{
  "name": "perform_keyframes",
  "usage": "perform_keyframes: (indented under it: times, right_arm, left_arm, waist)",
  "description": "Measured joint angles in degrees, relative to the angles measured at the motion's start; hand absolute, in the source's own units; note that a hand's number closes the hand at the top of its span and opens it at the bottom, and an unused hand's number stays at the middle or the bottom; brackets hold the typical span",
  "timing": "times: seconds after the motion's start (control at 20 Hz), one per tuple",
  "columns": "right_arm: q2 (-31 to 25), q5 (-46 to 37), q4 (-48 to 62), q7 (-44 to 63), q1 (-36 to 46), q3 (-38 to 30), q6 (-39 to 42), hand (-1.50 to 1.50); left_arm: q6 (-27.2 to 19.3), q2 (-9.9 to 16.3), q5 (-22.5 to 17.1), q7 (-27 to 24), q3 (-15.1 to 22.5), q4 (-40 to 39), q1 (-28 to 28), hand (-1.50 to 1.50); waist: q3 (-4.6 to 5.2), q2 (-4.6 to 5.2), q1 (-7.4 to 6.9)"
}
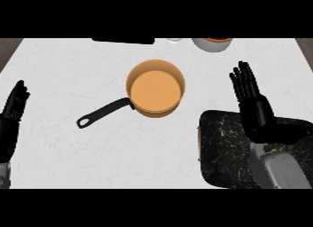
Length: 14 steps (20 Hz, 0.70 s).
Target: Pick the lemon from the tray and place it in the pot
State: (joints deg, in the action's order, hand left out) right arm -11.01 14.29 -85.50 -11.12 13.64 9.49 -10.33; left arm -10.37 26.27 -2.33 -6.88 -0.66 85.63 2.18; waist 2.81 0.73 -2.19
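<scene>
**Head view: right hand stretched flat over the tray, lemon mostly out of sight**

Head view is looking steeply down on a white marbled table (87,146), and I am watching the right hand (258,111) lying out over the dark speckled tray (217,146) at the lower right. Its fingers (244,82) are pointing straight away from the robot, released and holding nothing, with the tips reaching past the tray's far edge onto the bare table. The grey forearm is covering the middle of the tray. As for the lemon, I am seeing only a small green bit of it beside the forearm; the arm and palm are hiding a good part of the tray's surface, so the rest of it is hidden.

Over in the middle of the table the orange pot (155,88) is sitting upright, its black handle (105,113) angling down toward the lower left. It is standing well apart from the tray, to the left of the right hand.

The left hand (13,104) is resting at the left edge, fingers straight and pointing up, gripping nothing.

Along the far edge a flat black object (123,41), a small clear glass-like item (174,40) and a white bowl (212,44) are showing only partly.
</scene>
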Motion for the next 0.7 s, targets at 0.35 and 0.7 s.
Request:
perform_keyframes:
  times: [0.35, 0.7]
  right_arm:
    - [-9.73, -9.58, 3.04, 9.11, -8.08, 0.53, -5.13, 1.5]
    - [-10.06, -23.62, -2.4, 0.69, -13.73, -5.5, -28.54, -1.5]
  left_arm:
    - [5.53, -4.68, -3.29, 4.23, 5.71, -3.19, -2.3, 0.0]
    - [9.42, -8.41, -6.39, 9.33, 9.69, -5.21, -2.56, 0.0]
  waist:
    - [-1.61, -0.24, 4.8]
    - [-2.44, -1.16, 7.12]
